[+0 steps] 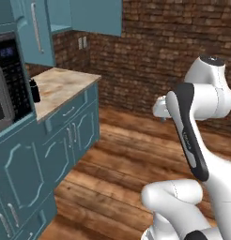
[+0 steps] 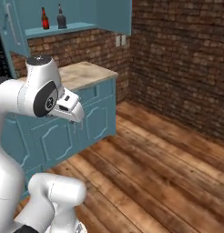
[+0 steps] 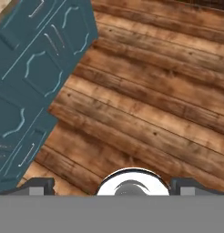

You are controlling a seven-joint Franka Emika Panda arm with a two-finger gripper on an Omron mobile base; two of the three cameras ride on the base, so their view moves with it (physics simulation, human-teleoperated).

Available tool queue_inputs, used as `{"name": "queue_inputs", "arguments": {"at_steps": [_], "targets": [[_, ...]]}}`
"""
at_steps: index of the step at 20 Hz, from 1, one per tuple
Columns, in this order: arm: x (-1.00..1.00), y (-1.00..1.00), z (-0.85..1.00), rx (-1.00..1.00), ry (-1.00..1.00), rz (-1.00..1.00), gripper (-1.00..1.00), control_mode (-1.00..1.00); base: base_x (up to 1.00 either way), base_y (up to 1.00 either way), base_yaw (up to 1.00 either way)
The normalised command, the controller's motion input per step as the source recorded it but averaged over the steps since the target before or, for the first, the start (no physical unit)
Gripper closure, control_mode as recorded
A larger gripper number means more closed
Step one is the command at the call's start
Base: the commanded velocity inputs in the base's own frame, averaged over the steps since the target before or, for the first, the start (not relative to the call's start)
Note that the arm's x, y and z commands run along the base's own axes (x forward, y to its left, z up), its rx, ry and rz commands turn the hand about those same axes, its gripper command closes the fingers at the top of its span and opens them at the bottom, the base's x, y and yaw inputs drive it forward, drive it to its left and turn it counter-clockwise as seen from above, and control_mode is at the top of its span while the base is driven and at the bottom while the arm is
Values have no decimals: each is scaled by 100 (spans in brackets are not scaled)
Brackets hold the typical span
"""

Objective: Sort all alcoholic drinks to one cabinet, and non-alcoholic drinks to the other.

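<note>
Bottles stand side by side on the teal floor board of an open wall cabinet (image 2: 63,30) at the top of the right base view — a slim red-brown beer bottle (image 2: 44,18) with a red label on the left, and a dark round-bellied bottle (image 2: 62,19) with a thin neck just beside it on the right, both upright. Below them runs a pale stone countertop (image 2: 84,73) over teal base units (image 2: 93,113) with panelled doors, set against a brick wall (image 2: 177,59). In the left base view a dark object (image 1: 34,90) sits on that counter near a microwave (image 1: 9,89); too little of it shows to name it. The gripper (image 2: 77,126) hangs from the folded white arm, well clear of the counter and pointing down over the wooden plank floor (image 3: 145,109) — in the hand view its two dark fingertips (image 3: 38,185) sit far apart at the bottom corners, with only floor and a round white part between them (image 3: 36,68).
</note>
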Motion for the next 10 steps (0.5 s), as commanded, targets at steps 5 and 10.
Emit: {"name": "queue_inputs", "arguments": {"at_steps": [5, 10], "targets": [[0, 0, 0, 0, 0, 0, -100, 100, 100, -9, 51], [0, 0, 0, 0, 0, 0, -100, 100, 100, -18, 50]]}}
